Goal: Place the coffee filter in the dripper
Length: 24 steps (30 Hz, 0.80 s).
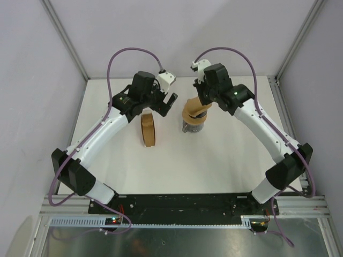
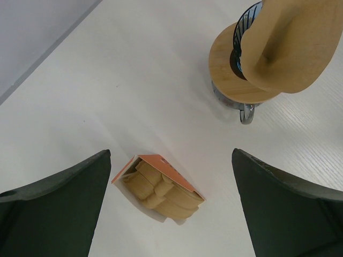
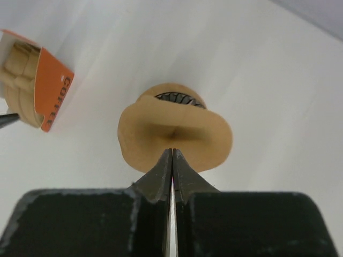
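My right gripper [image 3: 172, 152] is shut and empty by the coffee filter [image 3: 161, 136], a thin brown paper sheet. The sheet rests loose on the dripper [image 3: 179, 97], whose dark ribbed rim shows behind it. In the left wrist view the filter [image 2: 292, 48] covers most of the blue ribbed dripper [image 2: 244, 27], which sits in its wooden collar [image 2: 225, 69]. In the top view the right gripper [image 1: 203, 99] and filter [image 1: 201, 106] are over the collar [image 1: 187, 112]. My left gripper [image 1: 167, 104] is open and empty, above the table beside the dripper.
An orange box holding a thick stack of brown filters [image 2: 161, 190] lies on the table below my left gripper [image 2: 171, 155]; it also shows in the top view [image 1: 148, 130] and the right wrist view [image 3: 51, 101]. A glass jug [image 1: 192, 128] stands under the dripper.
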### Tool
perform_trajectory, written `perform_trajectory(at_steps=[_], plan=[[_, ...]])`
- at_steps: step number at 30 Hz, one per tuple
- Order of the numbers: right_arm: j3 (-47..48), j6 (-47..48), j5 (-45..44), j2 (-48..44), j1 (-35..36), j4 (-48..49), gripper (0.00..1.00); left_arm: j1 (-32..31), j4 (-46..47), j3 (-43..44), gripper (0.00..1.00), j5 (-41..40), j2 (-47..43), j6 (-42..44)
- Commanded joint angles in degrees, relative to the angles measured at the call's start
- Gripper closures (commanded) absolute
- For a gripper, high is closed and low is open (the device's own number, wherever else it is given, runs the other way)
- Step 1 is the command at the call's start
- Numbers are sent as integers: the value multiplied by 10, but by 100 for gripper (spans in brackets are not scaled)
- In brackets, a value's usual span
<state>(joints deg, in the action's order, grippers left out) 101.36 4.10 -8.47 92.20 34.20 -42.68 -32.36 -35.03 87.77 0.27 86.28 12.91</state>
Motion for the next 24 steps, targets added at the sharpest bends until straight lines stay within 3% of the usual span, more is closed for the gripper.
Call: perform_trajectory(at_steps=[1,18,24], plan=[[-59,-16,82,17,-13,41,100,3,12,12,0,-1,-8,-5],[22,-6,86,150,-31,-2,100,10,12,-1,0,-17,-13,-1],[10,-6,72,167,-23,-14,100,14,13,-3,0,-16,-15,0]])
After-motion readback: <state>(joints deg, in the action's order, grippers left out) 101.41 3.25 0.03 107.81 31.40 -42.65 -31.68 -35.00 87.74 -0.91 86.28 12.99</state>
